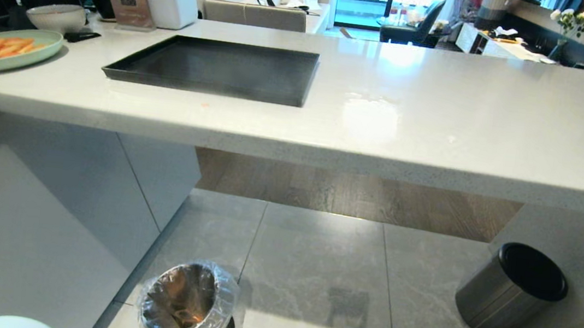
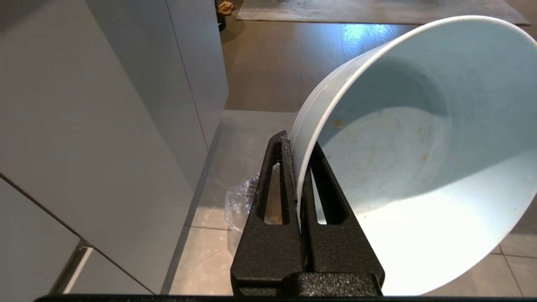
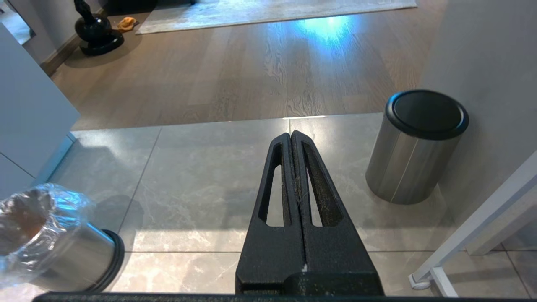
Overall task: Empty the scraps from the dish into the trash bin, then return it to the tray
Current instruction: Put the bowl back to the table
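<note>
Black left hand (image 2: 298,167) clamped on rim of dish (image 2: 419,159), wall pinched between fingers; dish tilted, inside bare save few specks. Scraps likely already in trash bin (image 1: 188,306), on floor below and beside dish. Tray (image 1: 215,67) lies up and ahead on desk (image 1: 440,120), so left arm must lift dish there. Right hand (image 3: 295,176) clenched, holding nothing. Head view shows tray; wrist views don't.

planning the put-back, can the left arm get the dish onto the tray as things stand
Probably not yet. The left gripper grips the dish low beside the trash bin, under the countertop; the tray is bare, but the overhanging edge lies between.
</note>
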Tool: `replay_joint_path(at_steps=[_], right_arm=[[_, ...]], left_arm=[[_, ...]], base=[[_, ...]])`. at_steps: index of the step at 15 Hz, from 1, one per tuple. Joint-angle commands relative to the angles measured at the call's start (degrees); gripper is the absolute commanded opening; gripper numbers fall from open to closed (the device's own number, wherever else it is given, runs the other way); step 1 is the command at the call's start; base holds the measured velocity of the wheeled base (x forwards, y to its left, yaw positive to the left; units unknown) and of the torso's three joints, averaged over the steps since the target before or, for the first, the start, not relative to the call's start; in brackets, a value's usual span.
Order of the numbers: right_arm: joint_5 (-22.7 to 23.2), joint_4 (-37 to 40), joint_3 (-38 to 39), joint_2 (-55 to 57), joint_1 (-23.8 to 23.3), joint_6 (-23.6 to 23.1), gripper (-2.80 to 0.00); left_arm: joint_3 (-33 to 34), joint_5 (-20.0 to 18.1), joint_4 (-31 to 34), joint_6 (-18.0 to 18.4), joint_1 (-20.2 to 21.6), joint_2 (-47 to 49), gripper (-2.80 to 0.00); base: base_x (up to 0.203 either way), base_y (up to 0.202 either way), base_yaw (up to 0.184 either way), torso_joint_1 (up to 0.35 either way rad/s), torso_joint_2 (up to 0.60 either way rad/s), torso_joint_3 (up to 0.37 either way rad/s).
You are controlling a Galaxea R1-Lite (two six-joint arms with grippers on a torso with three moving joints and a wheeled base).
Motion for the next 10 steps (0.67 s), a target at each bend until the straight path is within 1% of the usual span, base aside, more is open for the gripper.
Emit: replay_joint_path(at_steps=[1,4,10], right_arm=[[-0.02,0.00,0.00,-0.02,0.01,0.05,-2.80],[-0.02,0.00,0.00,-0.02,0.01,0.05,-2.80],[-0.02,0.00,0.00,-0.02,0.01,0.05,-2.80]], left_arm=[[0.00,0.01,0.00,0.09,-0.06,-0.02,-2.80],[0.00,0.01,0.00,0.09,-0.04,-0.02,-2.80],[0.00,0.01,0.00,0.09,0.01,-0.02,-2.80]], base=[[0.000,0.000,0.000,0.017,-0.43,-0.413],[0.000,0.000,0.000,0.030,-0.44,-0.399],[0.000,0.000,0.000,0.103,-0.47,-0.373]])
